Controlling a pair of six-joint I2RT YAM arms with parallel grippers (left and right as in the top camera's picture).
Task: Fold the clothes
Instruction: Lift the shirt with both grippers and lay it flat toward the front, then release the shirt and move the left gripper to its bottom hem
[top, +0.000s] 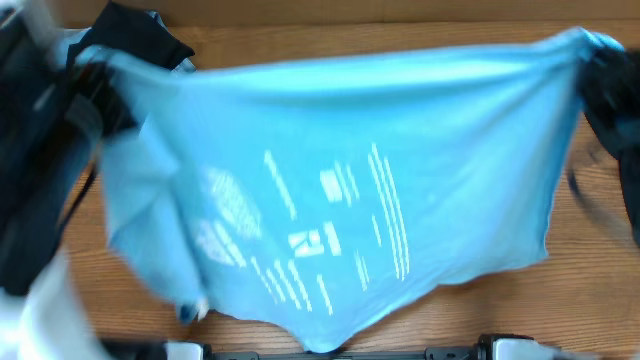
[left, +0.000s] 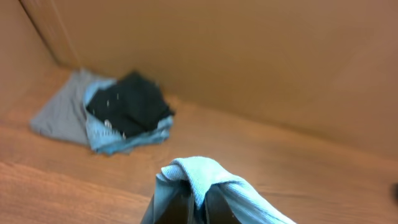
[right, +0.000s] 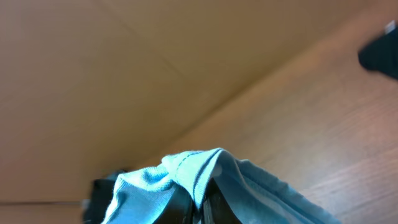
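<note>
Light blue T-shirt (top: 340, 180) held spread above the middle of the table (top: 590, 290), left gripper (left: 194, 202) and right gripper (right: 199, 202) each clenched on a top corner; pile of garments (left: 124, 109) at far-left corner

The light blue T-shirt (top: 340, 190) hangs stretched between our left tool (left: 194, 202) and right tool (right: 200, 202), both clamped on its edge. It curtains off nearly all the room between them. Ahead and to the left of the left tool, a pile of grey, blue and black clothes (left: 118, 112) sits by the back wall (left: 261, 56). The bare surface (left: 56, 186) between pile and tool lies open. Ahead of the right tool we see the wall closing the way, with open surface to its right.
</note>
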